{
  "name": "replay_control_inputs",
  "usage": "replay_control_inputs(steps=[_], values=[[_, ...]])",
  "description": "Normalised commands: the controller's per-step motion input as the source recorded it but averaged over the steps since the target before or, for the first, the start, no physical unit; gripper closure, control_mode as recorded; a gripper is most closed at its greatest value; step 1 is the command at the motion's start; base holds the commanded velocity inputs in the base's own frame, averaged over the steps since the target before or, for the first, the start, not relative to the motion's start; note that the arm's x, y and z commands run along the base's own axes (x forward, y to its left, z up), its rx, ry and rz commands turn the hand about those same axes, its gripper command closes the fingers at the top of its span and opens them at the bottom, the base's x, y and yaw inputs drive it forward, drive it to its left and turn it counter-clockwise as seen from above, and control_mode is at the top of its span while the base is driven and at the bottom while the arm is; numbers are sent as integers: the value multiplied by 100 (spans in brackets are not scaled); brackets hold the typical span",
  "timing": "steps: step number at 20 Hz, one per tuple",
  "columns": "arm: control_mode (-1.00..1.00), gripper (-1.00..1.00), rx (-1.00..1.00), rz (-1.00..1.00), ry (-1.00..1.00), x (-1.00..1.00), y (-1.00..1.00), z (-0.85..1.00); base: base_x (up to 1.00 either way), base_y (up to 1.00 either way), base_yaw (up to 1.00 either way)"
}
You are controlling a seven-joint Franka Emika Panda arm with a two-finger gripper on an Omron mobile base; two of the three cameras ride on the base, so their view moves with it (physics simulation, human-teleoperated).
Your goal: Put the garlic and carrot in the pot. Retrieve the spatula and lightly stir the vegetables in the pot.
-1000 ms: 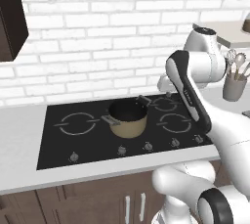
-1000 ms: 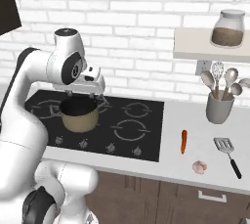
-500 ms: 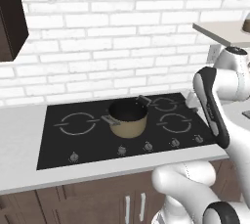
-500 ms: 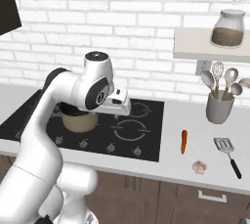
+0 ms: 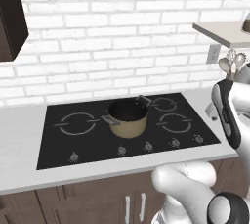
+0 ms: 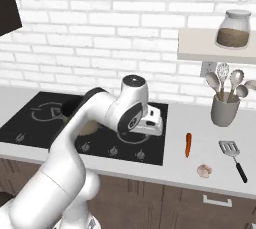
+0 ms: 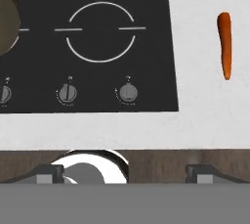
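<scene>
Garlic (image 6: 204,170) and spatula (image 6: 233,156) appear from the right; pot (image 5: 128,118) from the left.

Arm (image 6: 75,148): glossy white rounded shell segs, fat tubular links. Joint caps dark grey/black, round; one disc cap w/ pale ring sat atop the elbow housing. Dark band ran along one link's side in left base view. Wrist block white, boxy, w/ dark underside. Finger tips (image 7: 46,173) small, dark grey, squared. No cables, a few small markings seen.
</scene>
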Motion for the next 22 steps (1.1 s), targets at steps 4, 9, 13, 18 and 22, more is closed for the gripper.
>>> replay_control_inputs(steps=[4, 9, 13, 18, 22], values=[[-100, -100, 0, -4, -1, 9, -59, -38, 0, 0, 0], [-100, -100, 1, -3, 0, 23, -40, -29, 0, 0, 0], [-100, -100, 0, -3, 0, 55, -45, -31, 0, 0, 0], [-100, -100, 0, -3, 0, 55, -50, -38, 0, 0, 0], [-100, -100, 0, -1, 1, 40, -65, -25, 0, 0, 0]])
